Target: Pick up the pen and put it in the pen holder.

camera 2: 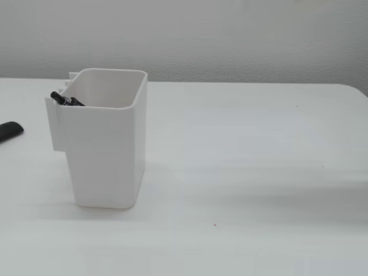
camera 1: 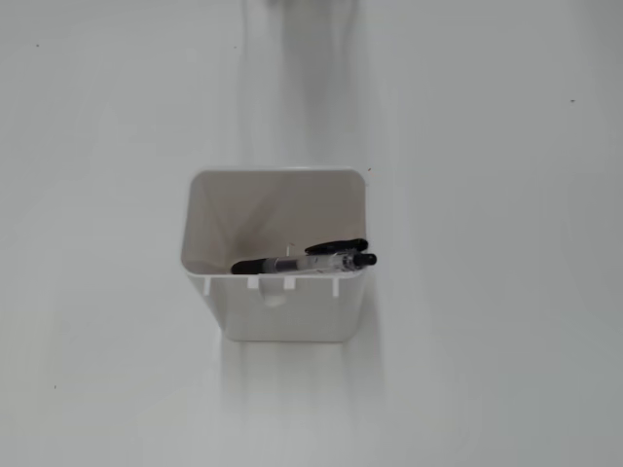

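Note:
A white square pen holder (camera 1: 282, 316) stands upright on the white table, also seen in the other fixed view (camera 2: 109, 155). A black and clear pen (camera 1: 302, 264) lies slanted inside it, leaning against one wall, with its black end (camera 1: 366, 260) sticking just over the rim. In the other fixed view only that black end (camera 2: 64, 99) shows at the holder's left rim. A sliver of the gripper or arm shows at the top edge of one fixed view.
A small dark rounded object (camera 2: 8, 131) lies on the table at the left edge of a fixed view; I cannot tell what it is. The white table (camera 2: 259, 161) spreads to the right of the holder, with a pale wall (camera 2: 230, 34) behind.

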